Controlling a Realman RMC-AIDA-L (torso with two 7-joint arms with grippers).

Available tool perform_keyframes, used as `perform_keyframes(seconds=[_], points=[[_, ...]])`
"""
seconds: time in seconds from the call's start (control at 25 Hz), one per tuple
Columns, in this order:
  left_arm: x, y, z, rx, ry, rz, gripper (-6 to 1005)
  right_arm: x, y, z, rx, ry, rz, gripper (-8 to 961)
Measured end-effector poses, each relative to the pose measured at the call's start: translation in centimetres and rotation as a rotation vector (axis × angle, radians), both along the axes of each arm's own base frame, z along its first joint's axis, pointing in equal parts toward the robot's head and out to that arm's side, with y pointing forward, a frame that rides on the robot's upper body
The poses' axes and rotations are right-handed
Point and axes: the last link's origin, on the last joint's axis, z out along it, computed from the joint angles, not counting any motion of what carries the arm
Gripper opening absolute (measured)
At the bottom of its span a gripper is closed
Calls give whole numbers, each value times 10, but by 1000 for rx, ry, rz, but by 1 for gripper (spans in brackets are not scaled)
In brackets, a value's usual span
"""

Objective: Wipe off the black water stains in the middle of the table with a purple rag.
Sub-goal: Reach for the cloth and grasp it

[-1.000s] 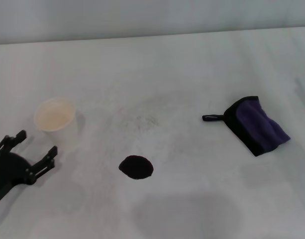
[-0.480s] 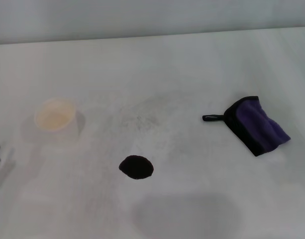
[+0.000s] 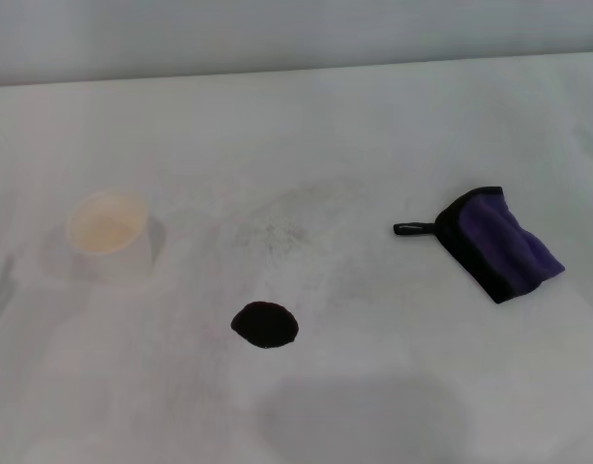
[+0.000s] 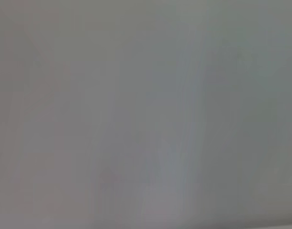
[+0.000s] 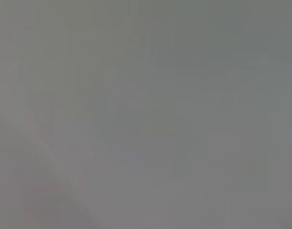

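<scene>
In the head view a small oval glossy black water stain (image 3: 264, 325) lies on the white table (image 3: 373, 126), near the front middle. The purple rag (image 3: 497, 243), folded, with black edging and a short black loop pointing left, lies flat to the right of the stain, well apart from it. Neither gripper shows in any view. Both wrist views show only a plain grey surface.
A white paper cup (image 3: 107, 235) stands upright to the left of the stain. Faint grey speckled smudges (image 3: 277, 227) mark the tabletop behind the stain. The table's far edge runs along the top of the head view.
The left gripper, open beside the cup a second ago, has drawn back off the left edge and is now out of view. Stain, rag and cup have not moved.
</scene>
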Motion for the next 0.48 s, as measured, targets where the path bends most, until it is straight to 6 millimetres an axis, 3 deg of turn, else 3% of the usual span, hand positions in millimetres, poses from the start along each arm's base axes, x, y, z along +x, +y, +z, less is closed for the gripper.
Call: perform_keyframes(seconds=[0.24,0.48], points=[[8,11,1,9,5,-36,888,-29,27,25,-335,-216,-32,868],[13,15,3,17,7,-63,888,-67,33,44,-493,-495,-139,863]])
